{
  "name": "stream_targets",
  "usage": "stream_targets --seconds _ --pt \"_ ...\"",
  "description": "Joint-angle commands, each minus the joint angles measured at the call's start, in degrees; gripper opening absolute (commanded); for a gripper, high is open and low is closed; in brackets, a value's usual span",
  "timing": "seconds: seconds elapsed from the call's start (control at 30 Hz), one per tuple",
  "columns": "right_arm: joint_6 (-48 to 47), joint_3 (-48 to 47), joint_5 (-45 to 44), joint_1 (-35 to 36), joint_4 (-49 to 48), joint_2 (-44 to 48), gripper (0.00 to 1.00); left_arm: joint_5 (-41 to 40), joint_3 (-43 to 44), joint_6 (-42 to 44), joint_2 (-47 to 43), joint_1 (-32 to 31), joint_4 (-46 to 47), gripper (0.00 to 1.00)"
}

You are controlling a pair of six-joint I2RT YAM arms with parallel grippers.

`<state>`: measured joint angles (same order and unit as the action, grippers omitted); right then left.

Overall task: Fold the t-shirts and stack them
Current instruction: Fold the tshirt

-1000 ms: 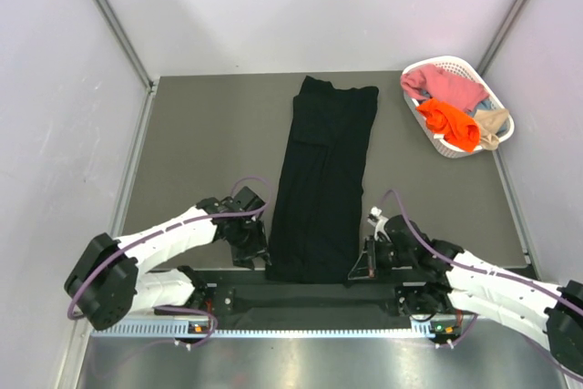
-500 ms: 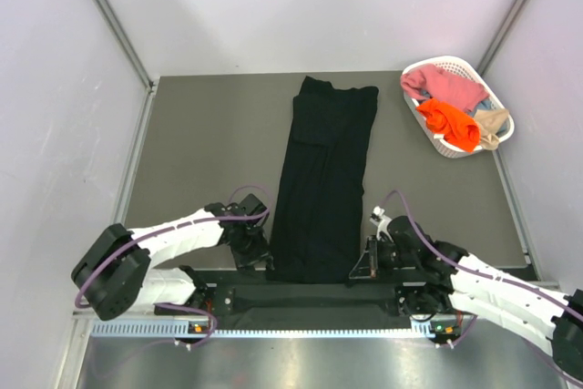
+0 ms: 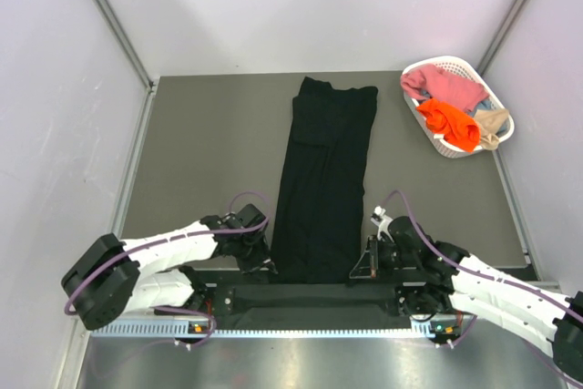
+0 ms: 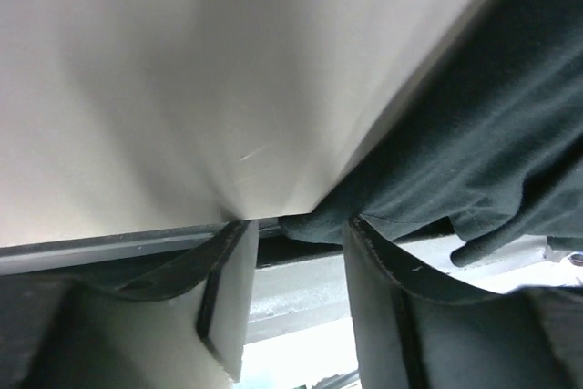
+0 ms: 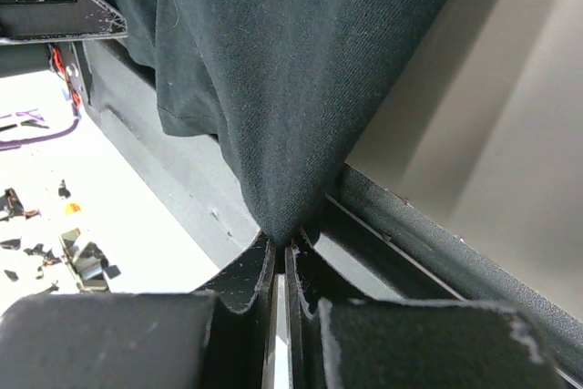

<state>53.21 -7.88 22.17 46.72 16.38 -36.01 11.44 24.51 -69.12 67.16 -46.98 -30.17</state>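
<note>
The right gripper has its jaws pressed together on a fold of the black t-shirt, and the cloth narrows to a point where they meet. The shirt hangs over a dark edge rail. The grey surface fills the right side, and a bright floor shows at the left.

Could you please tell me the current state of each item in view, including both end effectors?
Black shirt: folded into a long strip, lying flat on the table.
Left end effector: open, straddling the shirt's near corner.
Right end effector: shut on the shirt's other near corner.
Pink shirt: crumpled in basket.
Orange shirt: crumpled in basket.
Beige shirt: crumpled in basket.
</note>
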Motion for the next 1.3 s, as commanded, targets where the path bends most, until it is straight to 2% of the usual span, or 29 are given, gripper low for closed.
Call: stream_targets --seconds 0.0,0.23,0.3,0.6,0.7,0.87,1.0,1.27 --pt "0.49 0.59 -0.11 -0.40 0.05 0.41 0.00 -5.99 -0.78 -0.75 -1.85 -0.04 6.87 0.43" --pt "0.58 0.15 -0.46 -0.40 1.81 1.82 0.00 -5.65 -0.78 0.92 -3.43 -0.65 9.26 0.06" --pt "0.32 -0.64 -0.81 -0.40 3.30 1.99 0.00 -5.73 -0.35 1.44 -4.49 -0.92 7.24 0.00" --pt "-3.73 -8.99 -4.15 -0.40 12.96 1.12 0.00 -4.23 3.52 3.11 -11.16 -1.18 -4.09 0.00" --pt "-3.29 -13.12 -5.65 -1.18 13.50 -0.45 0.00 -4.67 10.17 4.43 -10.03 -1.10 -6.46 0.00" --pt "-6.36 -20.85 -4.69 -5.84 13.85 -7.48 0.00 -7.83 21.43 8.30 0.31 -1.01 -11.30 0.00" --pt "-12.58 -25.25 -1.88 -14.26 16.05 -14.51 0.00 -10.91 30.84 12.25 7.71 -0.22 -13.33 0.00" --pt "-23.14 -37.81 3.75 -25.09 18.42 -29.45 0.00 -8.46 46.49 20.69 20.71 9.78 -13.16 0.00"
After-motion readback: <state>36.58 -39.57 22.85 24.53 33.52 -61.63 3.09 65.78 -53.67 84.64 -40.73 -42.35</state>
